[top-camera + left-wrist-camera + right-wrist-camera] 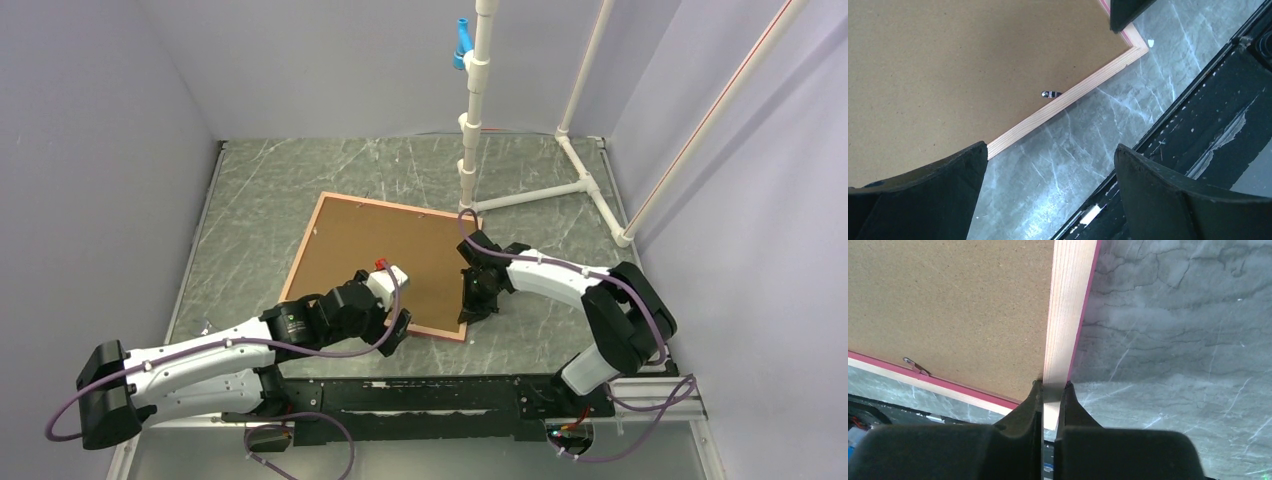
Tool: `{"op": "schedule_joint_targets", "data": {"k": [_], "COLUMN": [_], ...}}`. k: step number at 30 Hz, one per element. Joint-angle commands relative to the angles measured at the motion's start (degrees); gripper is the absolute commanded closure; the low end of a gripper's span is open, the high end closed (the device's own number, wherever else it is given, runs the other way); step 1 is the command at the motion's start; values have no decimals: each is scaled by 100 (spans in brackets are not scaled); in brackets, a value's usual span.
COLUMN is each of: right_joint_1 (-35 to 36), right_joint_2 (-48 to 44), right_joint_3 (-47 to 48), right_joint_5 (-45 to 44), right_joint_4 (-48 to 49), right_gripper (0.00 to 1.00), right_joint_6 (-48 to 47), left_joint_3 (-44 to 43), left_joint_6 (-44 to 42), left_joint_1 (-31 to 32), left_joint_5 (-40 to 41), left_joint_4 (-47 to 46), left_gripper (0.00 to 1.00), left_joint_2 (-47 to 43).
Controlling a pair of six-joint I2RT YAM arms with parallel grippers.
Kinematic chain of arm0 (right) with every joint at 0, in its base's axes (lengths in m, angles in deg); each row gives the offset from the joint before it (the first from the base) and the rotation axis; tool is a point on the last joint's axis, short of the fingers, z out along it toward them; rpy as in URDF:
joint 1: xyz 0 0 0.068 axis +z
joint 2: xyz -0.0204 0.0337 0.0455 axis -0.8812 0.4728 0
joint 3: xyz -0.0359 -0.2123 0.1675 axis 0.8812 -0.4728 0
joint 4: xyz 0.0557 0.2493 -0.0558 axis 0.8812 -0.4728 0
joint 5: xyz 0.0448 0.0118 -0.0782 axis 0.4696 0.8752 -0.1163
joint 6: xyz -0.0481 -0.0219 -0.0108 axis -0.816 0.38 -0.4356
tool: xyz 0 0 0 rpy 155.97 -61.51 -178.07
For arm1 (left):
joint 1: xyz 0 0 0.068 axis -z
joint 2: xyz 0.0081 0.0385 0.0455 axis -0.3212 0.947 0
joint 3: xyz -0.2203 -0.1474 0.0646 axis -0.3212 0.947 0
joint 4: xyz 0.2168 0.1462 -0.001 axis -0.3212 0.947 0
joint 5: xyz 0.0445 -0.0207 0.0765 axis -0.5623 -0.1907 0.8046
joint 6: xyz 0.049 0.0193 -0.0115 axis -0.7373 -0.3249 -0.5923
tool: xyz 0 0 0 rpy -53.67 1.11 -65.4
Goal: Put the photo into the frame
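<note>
Right gripper: clamped on the frame at its side rail, by the corner at lower centre of the wrist view.
Left gripper: jaws wide apart, holding nothing, over the frame's near edge.
Frame: face down at table centre, board uppermost. Likely light, stiff and thin-railed; best held by the rail edges.
Photo: not in view.

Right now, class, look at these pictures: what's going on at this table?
The frame lies face down on the table with a brown backing board filling it. The right arm has its jaws shut on the frame's rail near a corner. The left arm hangs over the frame's near edge, jaws wide open, holding nothing. The photo is not in view.
</note>
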Motion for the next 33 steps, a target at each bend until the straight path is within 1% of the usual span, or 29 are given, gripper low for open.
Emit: {"op": "schedule_joint_targets", "data": {"k": [1,5,8,10,12,16,19,22,27,31,33], "right_joint_1": [117,114,110,101,111,110,113,114,107,113,113], "right_joint_2": [240,-47,-246,-342,-450,-596,-692,-744,-890,-1002,-1057], "right_joint_3": [86,668,1165,1507,1763,2152,2270,2364,2423,2456,2448], "right_joint_5": [-430,-504,-500,-482,-410,-303,-186,-48,260,402,466], "right_joint_4": [16,-613,-1119,-1451,-1678,-2074,-2164,-2225,-2243,-2259,-2231], "right_gripper": [100,100,100,100,100,100,100,100,100,100,100], "right_joint_6": [-251,-426,-560,-649,-709,-792,-793,-809,-822,-806,-796], "left_joint_3": [-124,-167,-291,-431,-646,-994,-1112,-1157,-1319,-1455,-1521], "left_joint_6": [-607,-971,-1142,-1224,-1300,-1388,-1382,-1297,-1109,-1081,-1002], "left_joint_1": [-17,1,119,314,652,1303,1711,1982,2167,2209,2215], "left_joint_5": [-257,-171,145,557,1090,2180,2612,3061,3870,4304,4547], "left_joint_4": [-125,31,228,375,634,998,1031,1035,1224,1340,1427], "left_gripper": [1,1,1,1,1,0,1,1,1,1,3], "left_joint_2": [31,-100,-150,-86,111,728,1089,1363,1910,2358,2576]}}
